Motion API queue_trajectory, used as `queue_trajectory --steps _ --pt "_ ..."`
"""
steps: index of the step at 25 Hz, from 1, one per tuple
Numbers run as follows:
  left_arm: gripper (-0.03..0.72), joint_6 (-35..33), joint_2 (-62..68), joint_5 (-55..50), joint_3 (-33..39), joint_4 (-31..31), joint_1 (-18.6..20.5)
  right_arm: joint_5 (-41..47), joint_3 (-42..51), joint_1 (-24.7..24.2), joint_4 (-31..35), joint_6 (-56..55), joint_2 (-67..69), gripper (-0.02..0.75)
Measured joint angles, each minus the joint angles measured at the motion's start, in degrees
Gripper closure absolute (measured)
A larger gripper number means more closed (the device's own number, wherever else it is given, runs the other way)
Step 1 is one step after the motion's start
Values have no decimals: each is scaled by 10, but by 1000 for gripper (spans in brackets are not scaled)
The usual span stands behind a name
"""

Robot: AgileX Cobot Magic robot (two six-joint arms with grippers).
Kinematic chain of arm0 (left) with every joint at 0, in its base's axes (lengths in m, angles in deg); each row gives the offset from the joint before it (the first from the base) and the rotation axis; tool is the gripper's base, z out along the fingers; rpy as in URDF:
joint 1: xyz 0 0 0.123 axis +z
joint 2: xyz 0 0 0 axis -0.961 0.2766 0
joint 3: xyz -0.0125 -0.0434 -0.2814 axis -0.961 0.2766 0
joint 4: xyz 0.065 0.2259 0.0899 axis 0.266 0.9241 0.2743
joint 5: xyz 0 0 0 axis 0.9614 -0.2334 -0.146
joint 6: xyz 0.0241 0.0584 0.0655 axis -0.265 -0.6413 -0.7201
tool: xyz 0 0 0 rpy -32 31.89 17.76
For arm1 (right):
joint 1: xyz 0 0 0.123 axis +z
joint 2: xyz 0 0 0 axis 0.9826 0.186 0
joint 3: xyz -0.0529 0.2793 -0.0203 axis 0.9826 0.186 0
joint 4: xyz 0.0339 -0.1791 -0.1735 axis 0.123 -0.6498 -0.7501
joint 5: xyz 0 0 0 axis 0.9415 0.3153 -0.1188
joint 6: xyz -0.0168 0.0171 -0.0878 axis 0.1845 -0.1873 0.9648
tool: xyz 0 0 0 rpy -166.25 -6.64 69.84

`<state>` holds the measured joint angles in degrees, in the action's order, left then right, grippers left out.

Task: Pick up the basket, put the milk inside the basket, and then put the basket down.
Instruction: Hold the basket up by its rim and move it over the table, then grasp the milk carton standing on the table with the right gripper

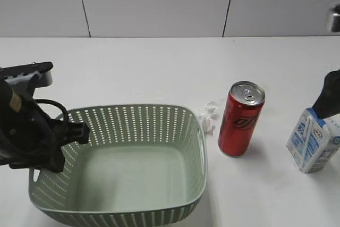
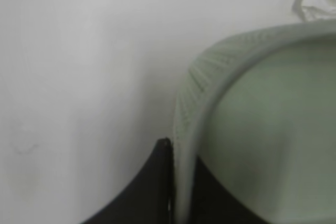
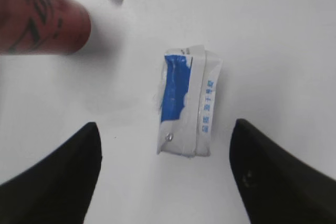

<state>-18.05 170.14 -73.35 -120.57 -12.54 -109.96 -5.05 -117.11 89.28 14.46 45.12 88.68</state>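
Observation:
The pale green basket [image 1: 133,195] stands at the front left of the table, empty. My left gripper [image 1: 66,134] is shut on its left rim, with one finger outside and one inside the wall; the left wrist view shows the rim [image 2: 185,129] pinched between the black fingers [image 2: 181,182]. The milk [image 1: 313,139], a white and blue carton, stands upright at the right edge. My right gripper [image 3: 165,166] is open just above it, and the carton's top [image 3: 186,106] shows between the fingers. In the exterior view only a dark part of the right gripper [image 1: 329,97] shows.
A tall red soda can [image 1: 240,119] stands between the basket and the milk, and it also shows in the right wrist view [image 3: 37,17]. A crumpled clear wrapper [image 1: 208,114] lies behind the basket's right side. A white wall stands at the back.

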Motion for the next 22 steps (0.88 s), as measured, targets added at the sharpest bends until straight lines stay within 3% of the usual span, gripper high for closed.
queue_trajectory --steps 10,18,22 --pt "684 0 0 5 3 4 0 -56 -3 0 -41 -9 170 145" --pt "684 0 0 13 3 4 0 -78 -3 0 -41 -11 225 145" --pt "684 0 0 13 3 4 0 -78 -3 0 -36 -14 225 211"
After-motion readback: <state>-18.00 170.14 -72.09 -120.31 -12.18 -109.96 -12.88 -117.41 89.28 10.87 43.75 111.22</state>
